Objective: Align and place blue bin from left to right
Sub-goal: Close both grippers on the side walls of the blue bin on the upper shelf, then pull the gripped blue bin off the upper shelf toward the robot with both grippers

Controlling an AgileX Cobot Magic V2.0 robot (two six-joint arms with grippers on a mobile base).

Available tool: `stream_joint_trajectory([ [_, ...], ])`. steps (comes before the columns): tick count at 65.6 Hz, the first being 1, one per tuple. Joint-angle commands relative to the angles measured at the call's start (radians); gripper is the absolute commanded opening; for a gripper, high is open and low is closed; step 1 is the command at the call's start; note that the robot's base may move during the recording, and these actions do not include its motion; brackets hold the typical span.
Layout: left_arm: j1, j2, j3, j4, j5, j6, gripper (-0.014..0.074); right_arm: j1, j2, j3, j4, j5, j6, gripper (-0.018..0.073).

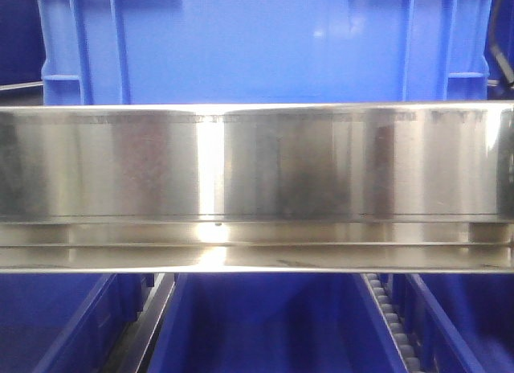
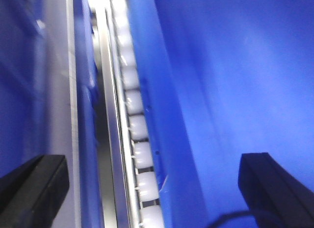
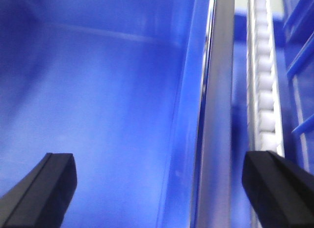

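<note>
A large blue bin (image 1: 257, 43) stands on the upper shelf level, behind a shiny steel beam (image 1: 257, 172). Below the beam, more blue bins (image 1: 273, 325) sit side by side between roller tracks. My left gripper (image 2: 154, 186) is open, its black fingers (image 2: 34, 184) straddling the left wall (image 2: 171, 125) of a blue bin, with nothing held. My right gripper (image 3: 159, 188) is open too, its fingers (image 3: 46, 188) spread across the right wall (image 3: 189, 139) of a blue bin. Neither gripper shows in the front view.
White roller tracks (image 2: 135, 125) with steel rails (image 3: 218, 115) run between the bins. Another roller track (image 1: 389, 317) shows at lower right in the front view. A neighbouring blue bin (image 3: 299, 51) lies beyond the right rail.
</note>
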State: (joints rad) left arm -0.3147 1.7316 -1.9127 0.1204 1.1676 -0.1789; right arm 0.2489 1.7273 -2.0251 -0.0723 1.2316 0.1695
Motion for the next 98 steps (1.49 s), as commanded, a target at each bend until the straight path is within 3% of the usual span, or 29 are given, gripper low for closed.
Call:
stream_joint_trajectory([
  [1,0.001,0.013,-0.01,-0.005,-0.003,0.003,0.0603,-0.01,0.015,-0.009,-0.013,-0.011,0.01,0.057],
  [49,0.001,0.08,-0.01,-0.021,-0.009,0.003,0.0603,-0.041,0.116,-0.009,0.044,-0.011,0.01,0.0568],
  [69,0.001,0.08,-0.081,-0.054,0.045,0.003,0.0603,-0.041,0.113,-0.009,0.044,-0.011,0.01,0.0403],
  [98,0.001,0.088,-0.106,-0.062,0.054,-0.016,0.0601,-0.041,0.112,-0.009,0.044,-0.011,0.01,0.0402],
])
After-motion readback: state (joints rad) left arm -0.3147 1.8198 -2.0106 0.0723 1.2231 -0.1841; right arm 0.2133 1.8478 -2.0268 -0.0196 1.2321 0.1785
